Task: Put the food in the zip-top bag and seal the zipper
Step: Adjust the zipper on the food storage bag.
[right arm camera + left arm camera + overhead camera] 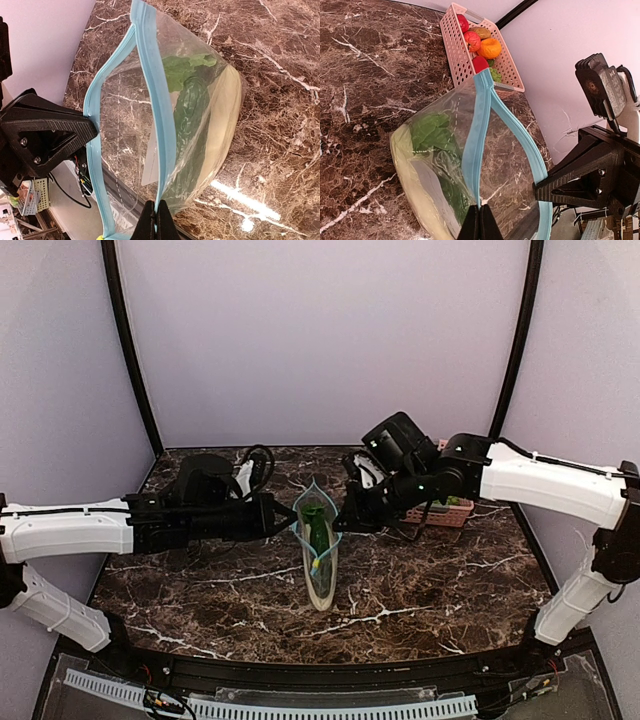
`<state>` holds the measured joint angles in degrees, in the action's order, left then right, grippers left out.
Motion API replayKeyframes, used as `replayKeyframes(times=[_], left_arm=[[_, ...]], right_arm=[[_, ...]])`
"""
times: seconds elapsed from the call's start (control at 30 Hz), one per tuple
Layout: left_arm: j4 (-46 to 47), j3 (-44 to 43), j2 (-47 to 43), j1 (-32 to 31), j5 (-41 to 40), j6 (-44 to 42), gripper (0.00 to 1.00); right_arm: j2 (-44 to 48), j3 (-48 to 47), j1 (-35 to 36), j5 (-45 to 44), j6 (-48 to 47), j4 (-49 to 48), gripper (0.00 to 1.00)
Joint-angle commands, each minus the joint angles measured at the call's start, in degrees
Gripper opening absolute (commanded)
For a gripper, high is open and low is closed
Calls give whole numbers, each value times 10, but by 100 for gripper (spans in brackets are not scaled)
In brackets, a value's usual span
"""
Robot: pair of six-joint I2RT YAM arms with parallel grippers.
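Note:
The clear zip-top bag [322, 580] stands at mid-table with its mouth spread open. Its teal zipper [482, 110] is unsealed and split into two lips. My left gripper [480, 220] is shut on the left lip; it also shows in the top view [294, 525]. My right gripper [157, 220] is shut on the right lip [160, 100]; it also shows in the top view [340, 525]. Inside the bag lie the leafy green vegetable [185, 67], the dark-green cucumber [190, 130] and the pale gourd [225, 115]. I cannot make out the grapes in the bag.
A pink perforated basket [460, 50] with red, orange and green toy produce stands at the back right, behind my right arm [540, 480]. The table's dark front edge [320, 665] runs below the bag.

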<state>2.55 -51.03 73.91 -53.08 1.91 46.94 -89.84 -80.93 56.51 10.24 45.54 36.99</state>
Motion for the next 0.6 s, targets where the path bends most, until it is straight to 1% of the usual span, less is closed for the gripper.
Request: replayKeyframes(times=[0.0,0.17,0.23,0.27,0.3,0.33,0.37,0.4,0.43,0.5,0.57], left_arm=[[-35,0,-3,5,13,-7,1],[-33,6,4,5,23,-3,4],[-29,8,11,5,30,-1,8],[-28,10,12,4,32,1,13],[-28,12,16,4,39,2,21],[-14,13,18,5,42,5,25],[-10,16,21,4,48,6,37],[-2,18,22,5,55,11,43],[3,22,24,5,58,13,52],[12,24,28,4,69,18,60],[18,24,30,1,74,24,63]], right_arm=[[6,21,-1,-11,17,-33,0],[-4,31,0,-3,26,-62,0],[-11,29,1,-2,27,-65,0],[-14,28,2,-3,27,-67,0],[-17,27,3,-3,27,-68,0],[-19,27,4,-2,27,-68,0],[-22,26,5,-3,27,-70,0],[-24,25,6,-4,27,-70,0],[-26,24,7,-5,27,-70,0],[-30,24,9,-9,27,-70,0],[-33,23,10,-13,27,-70,0]])
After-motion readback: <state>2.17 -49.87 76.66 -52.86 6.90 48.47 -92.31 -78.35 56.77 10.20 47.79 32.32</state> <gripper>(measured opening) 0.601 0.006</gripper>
